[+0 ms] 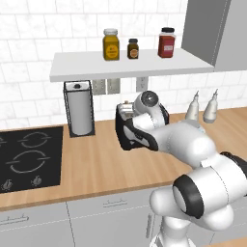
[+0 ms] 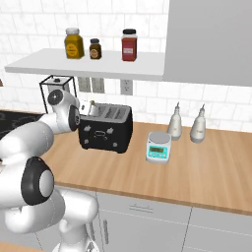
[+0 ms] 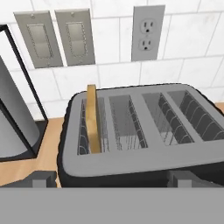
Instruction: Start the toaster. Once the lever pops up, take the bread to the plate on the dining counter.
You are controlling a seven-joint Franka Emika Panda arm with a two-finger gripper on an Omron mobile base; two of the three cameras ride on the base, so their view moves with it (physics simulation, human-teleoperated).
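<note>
The black toaster (image 3: 131, 144) stands against the tiled wall, seen from just above in the hand view. A thin tan bread (image 3: 92, 117) slice stands upright in its leftmost slot, poking above the top. My gripper (image 3: 113, 180) hovers over the toaster's front edge, open, with one fingertip at each lower corner of that view and nothing between them. In the base views the toaster (image 2: 106, 129) sits on the wood wall counter, and my wrist (image 1: 147, 103) covers part of it (image 1: 124, 132). The plate and the dining counter are out of view.
A wire-framed paper towel roll (image 1: 78, 108) stands left of the toaster, next to the black cooktop (image 1: 29, 157). A small kitchen scale (image 2: 158, 146) and two bottles (image 2: 174, 122) stand to its right. A shelf (image 1: 130, 65) with jars hangs overhead. Wall outlets (image 3: 148, 33) are behind.
</note>
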